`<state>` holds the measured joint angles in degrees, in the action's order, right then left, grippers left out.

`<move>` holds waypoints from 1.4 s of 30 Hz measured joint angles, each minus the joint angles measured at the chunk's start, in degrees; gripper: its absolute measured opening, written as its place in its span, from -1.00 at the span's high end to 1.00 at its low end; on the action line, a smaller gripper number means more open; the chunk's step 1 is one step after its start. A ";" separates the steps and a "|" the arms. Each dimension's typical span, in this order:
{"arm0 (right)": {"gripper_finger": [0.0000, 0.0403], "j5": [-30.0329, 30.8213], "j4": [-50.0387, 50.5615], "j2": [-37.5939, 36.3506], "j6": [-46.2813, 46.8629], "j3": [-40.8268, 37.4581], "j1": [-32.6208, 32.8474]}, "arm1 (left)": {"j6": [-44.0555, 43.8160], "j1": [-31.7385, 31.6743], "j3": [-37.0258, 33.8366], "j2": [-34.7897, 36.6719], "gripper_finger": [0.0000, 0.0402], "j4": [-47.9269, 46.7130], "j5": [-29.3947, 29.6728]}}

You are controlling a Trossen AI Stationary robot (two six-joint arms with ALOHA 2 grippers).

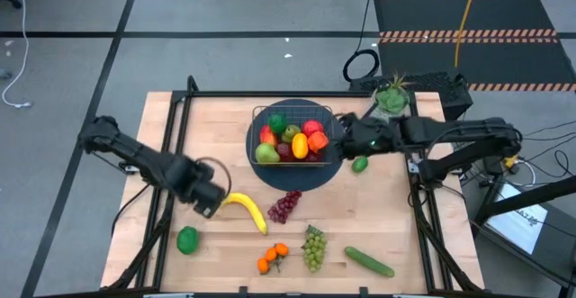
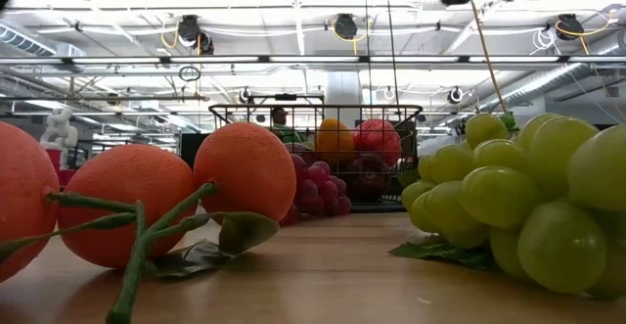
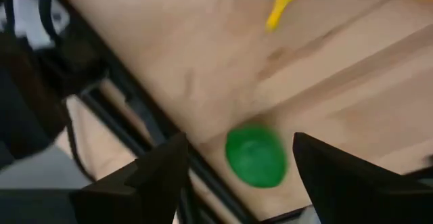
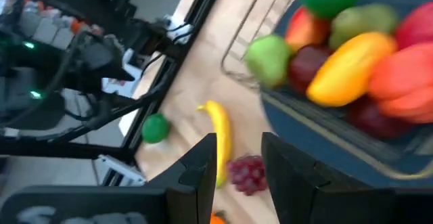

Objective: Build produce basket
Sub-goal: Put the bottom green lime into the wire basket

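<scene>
Resting on a round dark mat toward the far middle of the desk, the basket is seen already filled: red apples, a green pear, a yellow-orange mango and a dark green fruit are packed inside its wire walls.

Left pincer is noted well above the desk's near left part, just beside the stem end of the banana. Its fingers are spread fairly wide and nothing is held between them; in the left wrist view a green lime is framed between them, lying on the wood beyond.

Right pincer is held well above the basket's right rim. Its fingers are set narrowly apart, with nothing gripped.

Loose produce is recorded on the desk: purple grapes, green grapes, oranges, a cucumber, and a small lime just right of the mat. A potted plant is seen at the far right corner.
</scene>
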<state>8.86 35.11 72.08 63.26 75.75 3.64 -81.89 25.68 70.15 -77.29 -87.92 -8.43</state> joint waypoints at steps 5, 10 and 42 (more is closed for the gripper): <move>0.46 -0.10 -6.16 3.76 2.68 0.00 4.16 | -8.26 6.99 -5.03 0.11 -0.35 0.66 -2.71; 0.46 0.09 -9.60 5.37 5.29 0.00 6.23 | -18.24 11.95 -7.20 0.11 -0.35 5.21 -3.32; 0.46 -1.95 7.99 3.52 -10.28 -0.02 4.07 | -50.42 21.49 -13.75 -2.00 -0.84 21.51 -5.82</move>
<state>6.92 43.10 75.60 52.98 75.72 7.71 -132.31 47.18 56.40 -79.29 -66.40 -14.24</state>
